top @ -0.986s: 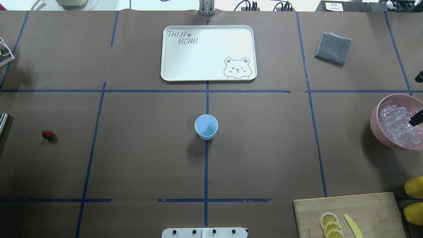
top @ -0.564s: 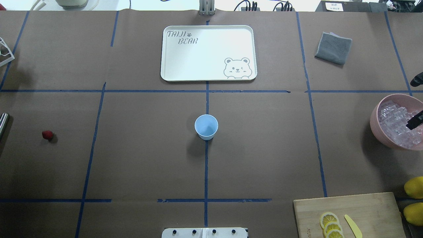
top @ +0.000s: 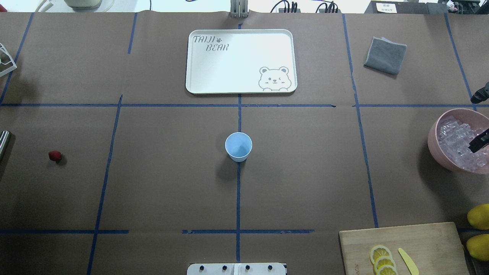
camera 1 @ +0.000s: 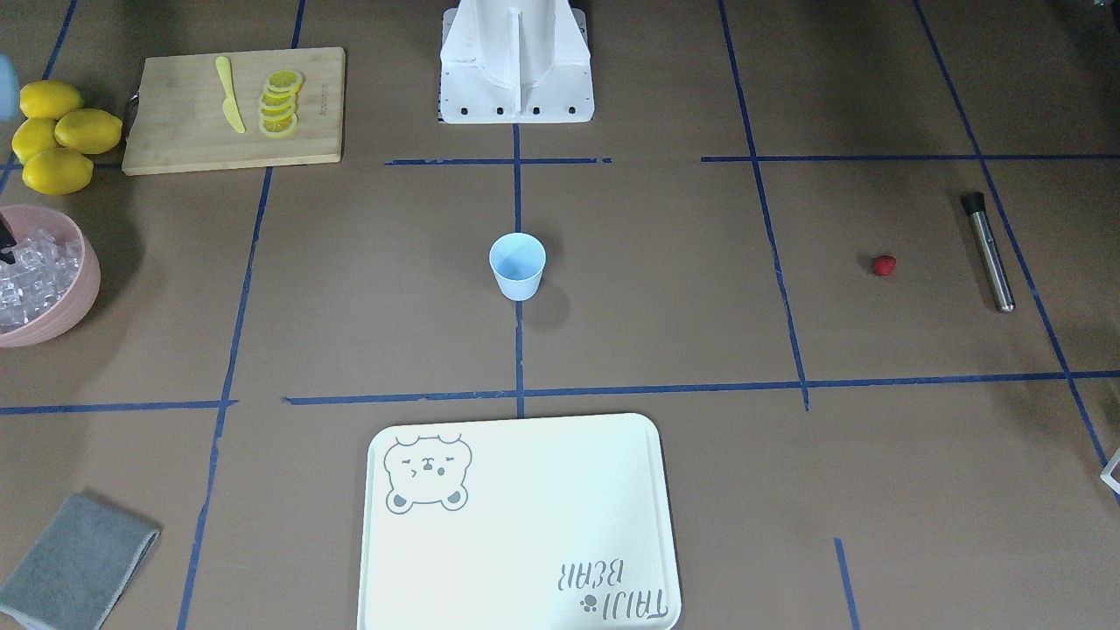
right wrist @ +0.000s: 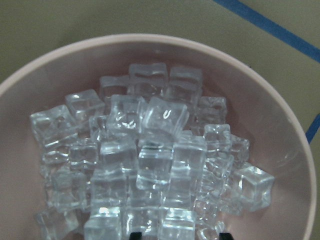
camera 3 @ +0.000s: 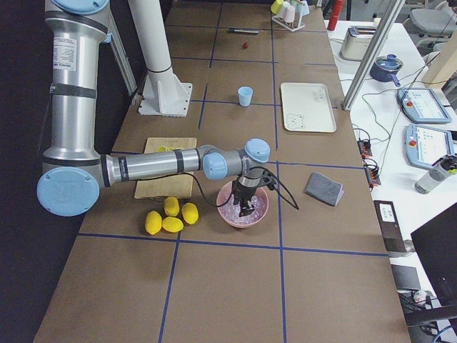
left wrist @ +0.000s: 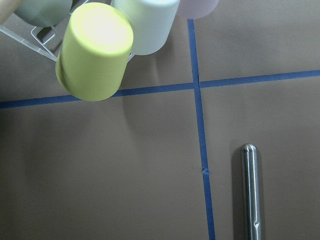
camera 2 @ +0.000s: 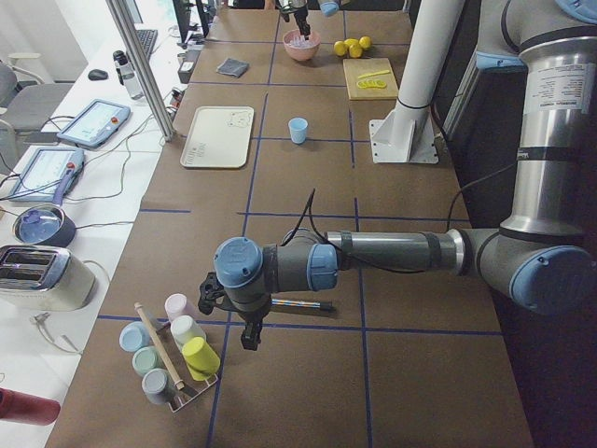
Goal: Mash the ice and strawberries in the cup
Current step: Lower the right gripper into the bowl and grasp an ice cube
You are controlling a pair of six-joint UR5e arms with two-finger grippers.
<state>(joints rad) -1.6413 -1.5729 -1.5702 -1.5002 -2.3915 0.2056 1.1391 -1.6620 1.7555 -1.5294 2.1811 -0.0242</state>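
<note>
Cup (top: 238, 146): light-blue, upright, apparently empty; centre of the overhead view, on a tape line.
Ice (right wrist: 150, 155): heaped in the pink bowl (right wrist: 280, 115); right edge of the overhead view, well apart from the cup.
Strawberry (top: 54, 156): single berry on the paper, left edge of the overhead view.
Right gripper (right wrist: 177, 235): hangs over the ice heap, fingers apart, holding nothing.
Left gripper (camera 2: 250, 336): near the cup rack (left wrist: 95, 50) and steel muddler (left wrist: 250, 190); apart or together, cannot tell.
Step in hand: judged the first ice pickup; nothing loaded yet.
Next move: lower onto one top cube, close squarely since slick cubes may squirt out, then carry it to the cup.
</note>
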